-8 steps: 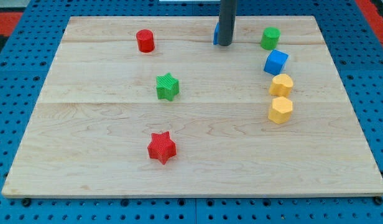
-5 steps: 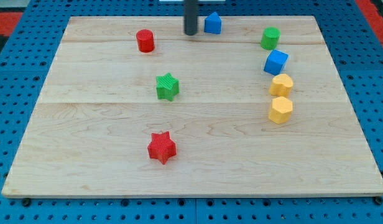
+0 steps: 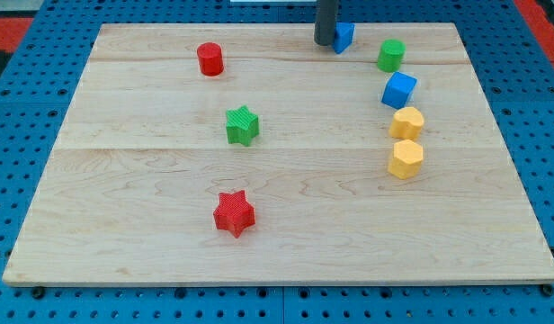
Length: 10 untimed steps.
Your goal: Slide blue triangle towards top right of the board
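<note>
You had the wooden table [image 3: 286,180] filling the view, sitting on a blue pegboard [image 3: 16,135]. There was no pincer to report on: the arm ended in a plain dark rod, so spread or pressed together did not apply. My tip [image 3: 325,42] sat near the view's top edge, touching the left side of the blue triangle [image 3: 344,36].

The blue triangle lay at the view's top, right of centre, partly hidden by the rod, so only its right part showed: solid blue, sharp-edged, small. It looked like a light, rigid plastic piece that should slide easily on the smooth wood and could spin off if pushed off-centre. You could not grasp it; push on its left face, through the middle.

Just to its right stood a green cylinder [image 3: 391,55], in the likely path. Below that were a blue cube [image 3: 399,89] and two yellow blocks [image 3: 407,121] [image 3: 406,158], shape unclear. Well apart on the left were a red cylinder [image 3: 209,58], a green star [image 3: 243,125] and a red star [image 3: 234,213].
</note>
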Each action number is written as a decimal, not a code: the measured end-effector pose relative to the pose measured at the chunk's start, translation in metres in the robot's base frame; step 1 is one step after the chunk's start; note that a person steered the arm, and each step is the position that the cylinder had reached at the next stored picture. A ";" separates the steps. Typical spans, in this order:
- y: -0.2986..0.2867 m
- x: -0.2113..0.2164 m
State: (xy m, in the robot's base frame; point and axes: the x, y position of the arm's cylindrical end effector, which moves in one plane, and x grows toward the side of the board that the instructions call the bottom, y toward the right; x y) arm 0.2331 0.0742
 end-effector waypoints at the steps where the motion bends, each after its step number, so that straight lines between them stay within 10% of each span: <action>1: 0.015 0.002; 10: 0.059 -0.022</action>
State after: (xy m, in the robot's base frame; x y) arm 0.2109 0.1328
